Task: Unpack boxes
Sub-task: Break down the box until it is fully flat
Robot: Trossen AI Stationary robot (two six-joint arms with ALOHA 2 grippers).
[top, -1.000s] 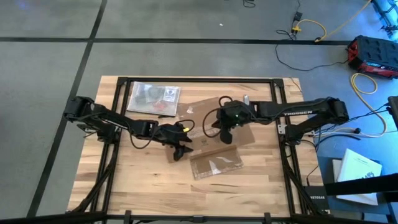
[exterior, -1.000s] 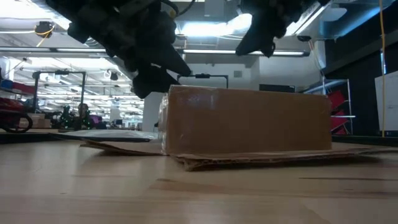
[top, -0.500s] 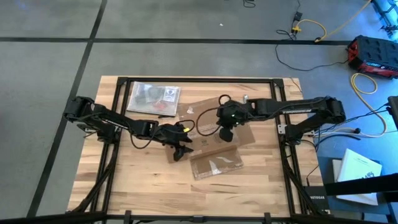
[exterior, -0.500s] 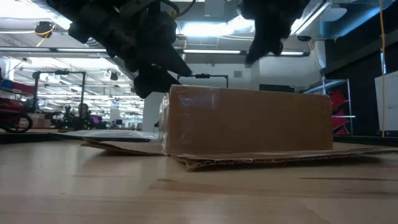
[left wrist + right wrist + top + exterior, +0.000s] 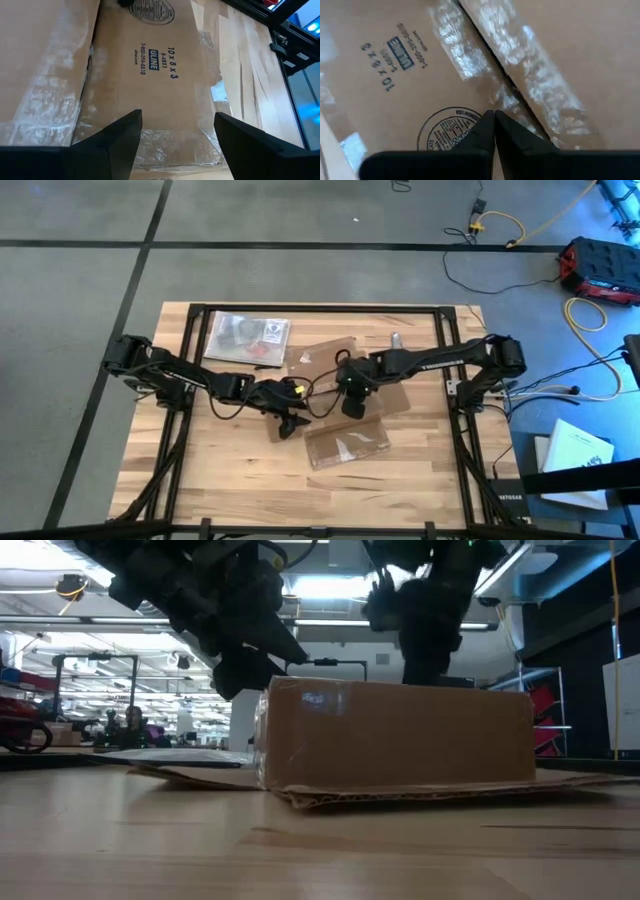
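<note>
The shallow brown cardboard box lies in the middle of the table, its top flaps shut and crossed by shiny clear tape. One flap lies spread flat on the table toward the near edge. My left gripper stands open over the box's left end, a finger on either side and nothing between them. My right gripper is shut. It points steeply down at the box's top, beside the taped seam and a round printed stamp. My right gripper comes at the box's top flap from above, its shut fingertips right at the edge of the round stamp, close to the taped seam. In the low view it reaches down to the box's top edge. I cannot tell whether the tips touch the cardboard.
A clear plastic bag with papers and a small red thing lies at the far left of the table. Loose cables hang from both wrists over the box. The black frame runs round the tabletop. Bare wood shows toward the near edge.
My right gripper has come down toward the box's top and a little toward the table's left and near edges. It has tipped to point more steeply down and has stayed shut. The box has not moved.
</note>
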